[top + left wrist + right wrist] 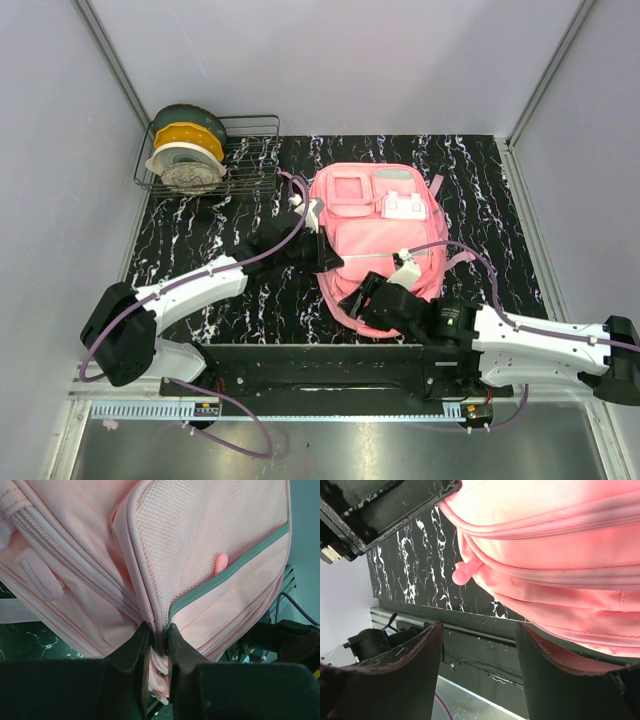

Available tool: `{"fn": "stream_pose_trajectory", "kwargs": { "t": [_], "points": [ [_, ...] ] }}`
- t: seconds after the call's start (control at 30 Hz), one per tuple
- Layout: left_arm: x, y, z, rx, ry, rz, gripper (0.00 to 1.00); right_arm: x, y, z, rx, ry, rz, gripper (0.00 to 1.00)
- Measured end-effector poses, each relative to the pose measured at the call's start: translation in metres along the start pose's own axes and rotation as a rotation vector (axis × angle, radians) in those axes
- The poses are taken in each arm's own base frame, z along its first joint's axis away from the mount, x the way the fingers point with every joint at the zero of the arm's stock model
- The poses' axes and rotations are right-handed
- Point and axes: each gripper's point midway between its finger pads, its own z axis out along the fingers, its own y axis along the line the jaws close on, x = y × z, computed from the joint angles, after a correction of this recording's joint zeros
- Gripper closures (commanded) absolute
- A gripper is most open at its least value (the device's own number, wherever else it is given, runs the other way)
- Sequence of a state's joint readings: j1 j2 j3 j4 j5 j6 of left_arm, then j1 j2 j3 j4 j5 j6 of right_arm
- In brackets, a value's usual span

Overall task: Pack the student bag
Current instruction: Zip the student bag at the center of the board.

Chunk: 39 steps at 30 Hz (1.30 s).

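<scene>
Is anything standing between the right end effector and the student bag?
Nothing visible. The open right end effector sits just short of the student bag, only table between; the left end effector pinches its pocket seam.

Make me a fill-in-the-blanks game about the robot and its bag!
1. The left gripper is shut on the bag, whose colour is ____.
2. The right gripper is ____, holding nothing.
3. In the top view, the wire rack sits to the bag's ____.
4. The table is black with ____ streaks.
Missing words: pink, open, left, white.
</scene>
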<state>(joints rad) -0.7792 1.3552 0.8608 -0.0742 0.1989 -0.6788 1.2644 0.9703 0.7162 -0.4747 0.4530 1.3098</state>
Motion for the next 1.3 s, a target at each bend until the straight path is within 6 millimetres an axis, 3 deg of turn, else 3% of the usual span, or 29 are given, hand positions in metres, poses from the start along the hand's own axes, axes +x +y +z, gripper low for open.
{"fn": "stream_pose_trajectory", "kwargs": {
  "t": [0.27, 0.53, 0.77, 0.93, 1.3],
  "points": [
    [-0.004, -0.005, -0.005, 0.019, -0.009, 0.004, 1.0, -0.014, 0.001, 0.0, -0.005, -0.047, 0.053, 0.4],
    [-0.006, -0.009, -0.009, 0.029, -0.016, 0.007, 1.0, -0.034, 0.014, 0.022, -0.001, -0.054, 0.073, 0.48],
    [-0.005, -0.008, -0.009, 0.028, -0.015, 0.008, 1.0, -0.022, 0.032, 0.035, -0.016, 0.015, 0.048, 0.53],
    [-0.004, -0.007, -0.009, 0.024, -0.009, 0.013, 1.0, -0.012, 0.024, 0.044, 0.018, 0.049, 0.035, 0.53],
    [-0.004, -0.008, -0.01, 0.025, -0.001, 0.019, 1.0, -0.016, 0.021, 0.049, 0.067, 0.029, -0.011, 0.62]
  ]
}}
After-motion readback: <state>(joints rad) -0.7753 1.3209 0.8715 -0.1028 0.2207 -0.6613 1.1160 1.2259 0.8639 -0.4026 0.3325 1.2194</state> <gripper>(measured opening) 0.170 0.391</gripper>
